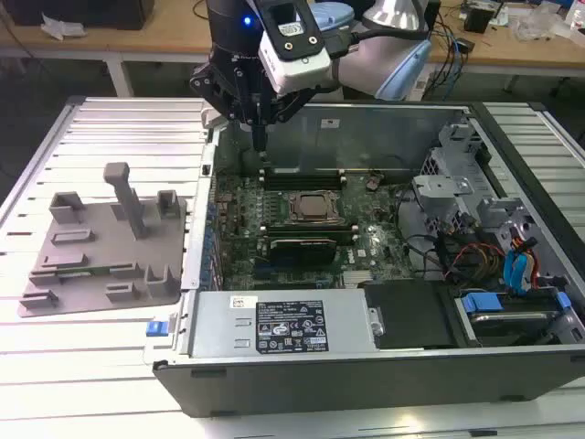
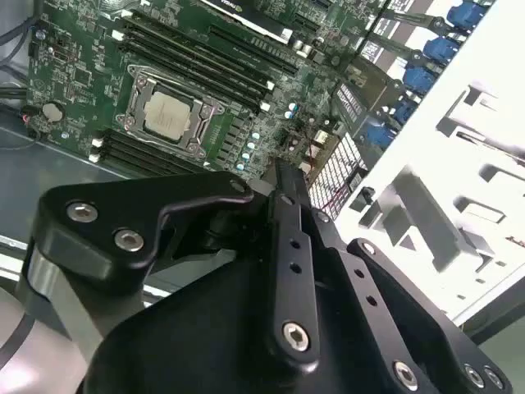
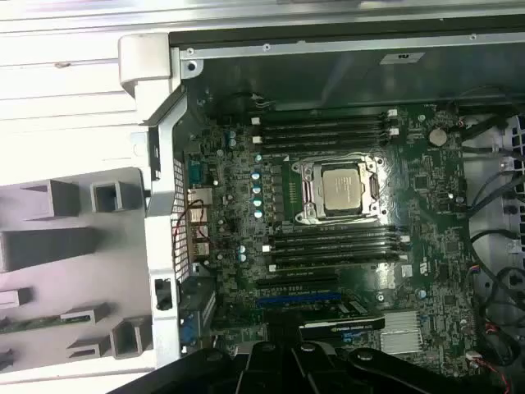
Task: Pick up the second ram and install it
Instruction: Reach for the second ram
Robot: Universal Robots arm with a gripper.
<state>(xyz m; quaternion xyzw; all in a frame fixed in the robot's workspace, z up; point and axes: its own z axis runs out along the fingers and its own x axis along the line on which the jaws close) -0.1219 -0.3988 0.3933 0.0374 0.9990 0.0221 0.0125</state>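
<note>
You had the second ram (image 1: 87,272) lying flat in a slot on the near side of the gray holder (image 1: 55,210), a thin green strip that nothing touched. In the first wrist view the second ram (image 3: 45,321) showed the same way, seated low among the holder's pockets. The holder sat on the white slatted bench (image 1: 110,366) toward the exterior view's left edge, just beside the open computer case (image 1: 366,389), whose side wall stood between the holder and the motherboard (image 1: 238,247). An upright gray post (image 1: 123,192) rose from the holder's far part. Your gripper (image 1: 260,142) hung well apart from the ram, over the case's far corner on the holder's side, its fingers drawn together to one narrow tip with nothing between them, pointing down at the board near the far memory slots (image 1: 302,176). The CPU socket (image 1: 313,207) lay between the two banks of slots, and a long black card (image 1: 297,247) lay beside the near bank. A power supply (image 1: 283,325) ran along the case's near wall, with a blue-tabbed drive bay (image 1: 512,306) at the near corner on the exterior view's right. Behind the bench stood wooden tables (image 1: 137,32) strewn with cables.
</note>
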